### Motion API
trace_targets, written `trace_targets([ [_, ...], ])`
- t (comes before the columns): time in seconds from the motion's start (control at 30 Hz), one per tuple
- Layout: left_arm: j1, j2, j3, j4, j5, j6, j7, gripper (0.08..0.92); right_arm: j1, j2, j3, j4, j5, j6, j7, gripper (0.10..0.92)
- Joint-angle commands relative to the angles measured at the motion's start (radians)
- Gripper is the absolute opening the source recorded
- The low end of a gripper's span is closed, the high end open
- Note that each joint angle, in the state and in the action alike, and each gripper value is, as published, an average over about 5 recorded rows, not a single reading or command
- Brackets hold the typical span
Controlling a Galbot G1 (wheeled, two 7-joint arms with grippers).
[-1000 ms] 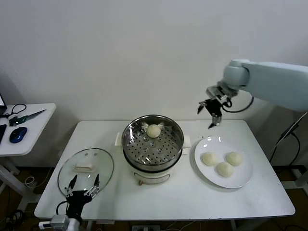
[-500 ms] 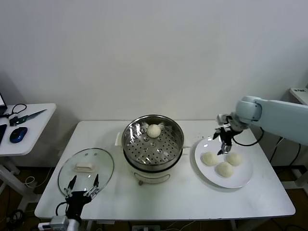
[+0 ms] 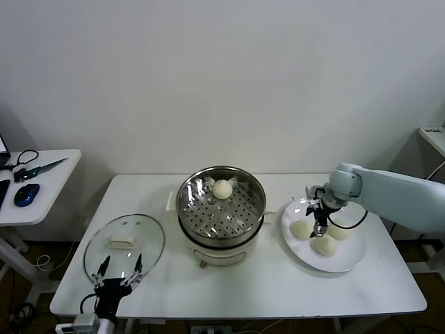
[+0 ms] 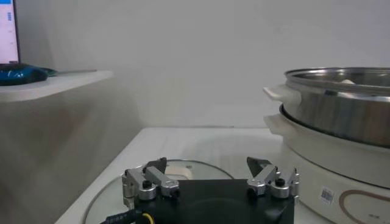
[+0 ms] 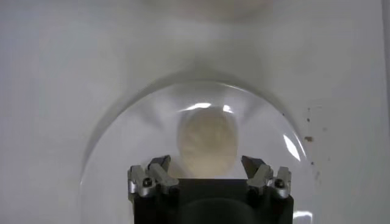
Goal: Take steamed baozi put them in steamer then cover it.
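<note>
Hovering right pincer [image 3: 320,230], fingers apart, over buns [image 3: 324,244] on plate [image 3: 348,261] | left pincer [image 3: 119,270] apart, near worktop [image 3: 264,289] edge by lid [image 3: 124,243]

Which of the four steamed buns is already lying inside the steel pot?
The bun on the perforated tray at the far side of the steamer. The other three buns lie on the white plate to its right.

Plain white wall [image 3: 208,69]; white table [image 3: 243,285]; small side table [image 3: 38,188] at left.
</note>
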Motion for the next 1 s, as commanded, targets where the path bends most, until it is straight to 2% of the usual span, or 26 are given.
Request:
trace_targets([
  [0.03,-0.001,0.001,0.001,0.003,0.002,-0.001,0.0,0.823,-0.1,0.04,0.064,-0.069,-0.052,-0.017,0.021,0.764],
  [0.3,-0.005,0.002,0.001,0.007,0.003,-0.001,0.0,0.823,-0.112,0.05,0.087,-0.088,-0.053,-0.017,0.027,0.665],
  [0.5,-0.005,0.0,0.001,0.006,0.005,0.002,-0.001,0.823,-0.024,0.028,0.062,-0.041,-0.025,-0.005,0.012,0.596],
  [0.77,-0.006,-0.007,0.008,0.001,0.018,0.004,0.0,0.823,0.361,-0.008,-0.156,0.11,0.114,0.035,-0.032,0.569],
  [1.0,-0.006,-0.012,0.021,-0.01,0.026,0.008,0.001,0.823,0.774,0.075,-0.309,0.253,0.315,0.021,-0.067,0.568],
])
